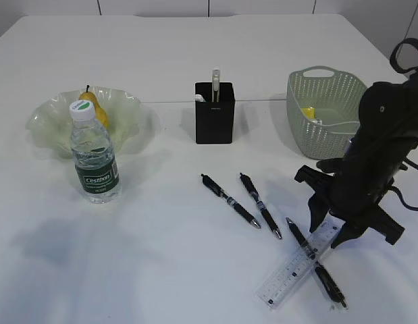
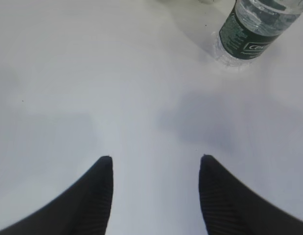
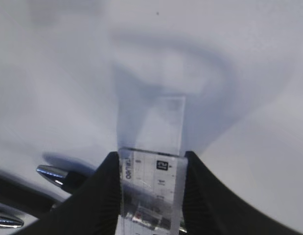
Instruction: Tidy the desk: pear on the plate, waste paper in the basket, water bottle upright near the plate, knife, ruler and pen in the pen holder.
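The desk (image 1: 175,61) carries every item. The basket (image 1: 325,111) stands beyond the right gripper (image 1: 328,237), with paper scraps visible inside it. The plate (image 1: 50,121) lies far to the left of those jaws and holds the pear (image 1: 94,108). The water bottle (image 1: 95,152) stands upright just in front of the plate, so that placement appears complete. The pen holder (image 1: 215,113) stands between plate and basket, with a pale item upright in it.

The right gripper's jaws are clamped on the ruler (image 3: 153,181), one finger against each long edge. This edge grip suits a flat strip that offers no height for a face grip. The far end of the ruler projects forward past the fingertips. One pen (image 1: 315,262) lies under the ruler, crossing it; two more lie on the desk left of the jaws.

The left gripper (image 2: 156,164) holds its jaws apart over bare desk, with nothing between them; the bottle base stands ahead and right.

Only the right wrist view confirms finger contact on the ruler edges. Only the exterior view shows the pen crossing and the holder.
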